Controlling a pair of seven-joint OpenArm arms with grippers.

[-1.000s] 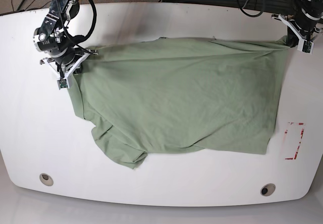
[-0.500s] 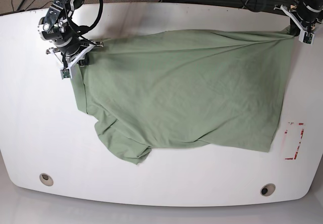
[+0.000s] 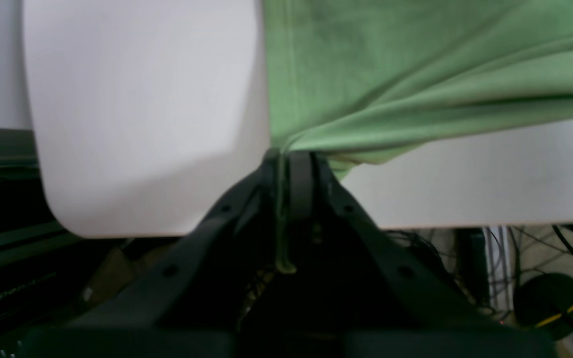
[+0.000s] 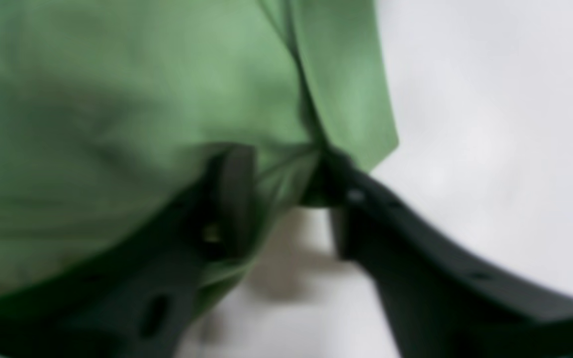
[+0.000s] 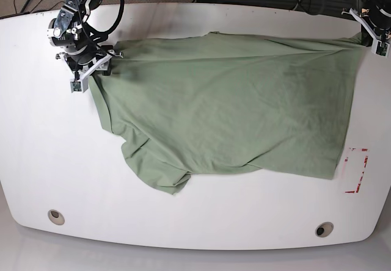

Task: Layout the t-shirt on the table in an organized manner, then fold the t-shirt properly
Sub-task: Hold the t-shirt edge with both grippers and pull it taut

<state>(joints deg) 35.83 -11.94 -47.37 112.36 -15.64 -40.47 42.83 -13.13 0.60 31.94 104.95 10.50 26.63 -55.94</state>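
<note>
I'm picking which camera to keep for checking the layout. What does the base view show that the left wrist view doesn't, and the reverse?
Only the base view shows the whole t-shirt spread across the table, the right gripper at its other top corner, the bunched lower corner, the red-marked rectangle and both grommet holes.

Only the left wrist view shows the left gripper up close, shut on a pinch of fabric.

Both show the green shirt, the white table and the left gripper.
</note>
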